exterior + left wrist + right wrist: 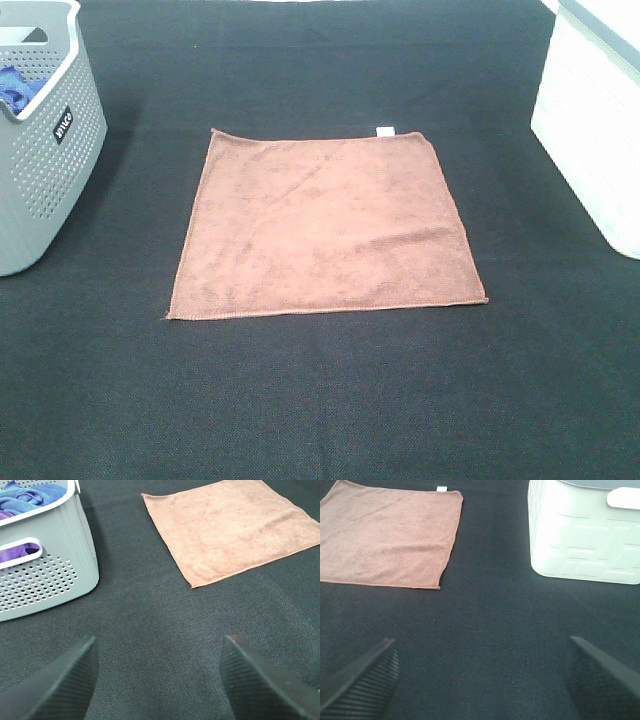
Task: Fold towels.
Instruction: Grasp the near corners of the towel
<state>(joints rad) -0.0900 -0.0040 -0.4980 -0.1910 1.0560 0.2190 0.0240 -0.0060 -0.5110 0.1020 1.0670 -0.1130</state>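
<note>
The towel (325,225) is seen lying flat and fully spread in the middle of the black-covered table (320,400), a single layer thick, with its small white tag (384,131) at the cloth's far right corner. Only faint creases are seen across its surface; no edge or corner is turned over. The task is therefore judged to be at its very start: the towel is laid out ready, and every fold is left to be made. A grey basket (45,160) is set at the far left edge of the table, with a blue cloth (14,86) bundled inside it, and a white box (595,130) is placed at the far right edge, both well apart from the towel. The left gripper (159,652) is held over bare table near the basket, its jaws parted wide and nothing between them; the towel's nearest corner is well clear of it. The right gripper (482,650) is held over bare table on the other side, its jaws spread fully and likewise empty. Neither gripper is shown in the high view, and the towel is touched by neither.
</note>
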